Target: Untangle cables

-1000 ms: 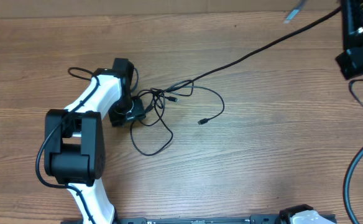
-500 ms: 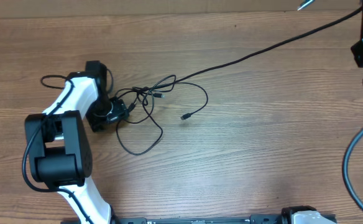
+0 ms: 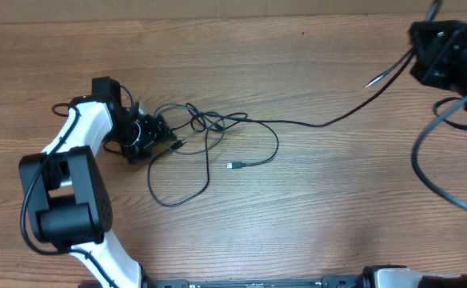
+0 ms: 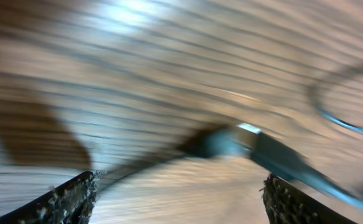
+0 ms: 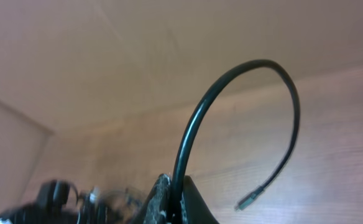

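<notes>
The cables (image 3: 205, 128) are thin black cords, looped together on the wooden table left of the middle. One silver-tipped plug (image 3: 233, 166) lies loose below the tangle. My left gripper (image 3: 160, 136) sits at the tangle's left edge. In the blurred left wrist view the left gripper (image 4: 178, 186) is open, with a blurred plug (image 4: 231, 140) on the table just ahead of its fingers. One long cable (image 3: 321, 122) runs right to my right gripper (image 3: 416, 54). In the right wrist view the right gripper (image 5: 176, 186) is shut on that cable (image 5: 243, 68), which arcs over to its free plug (image 5: 247, 202).
Thicker black cords (image 3: 433, 172) of the right arm loop at the right edge. The left arm's white links (image 3: 65, 192) fill the lower left. A bar (image 3: 257, 282) runs along the table's front edge.
My left gripper has moved left and opened wider, and the tangle has shifted left with it. My right gripper has come down and left into view, and its cable now sags lower across the table.
</notes>
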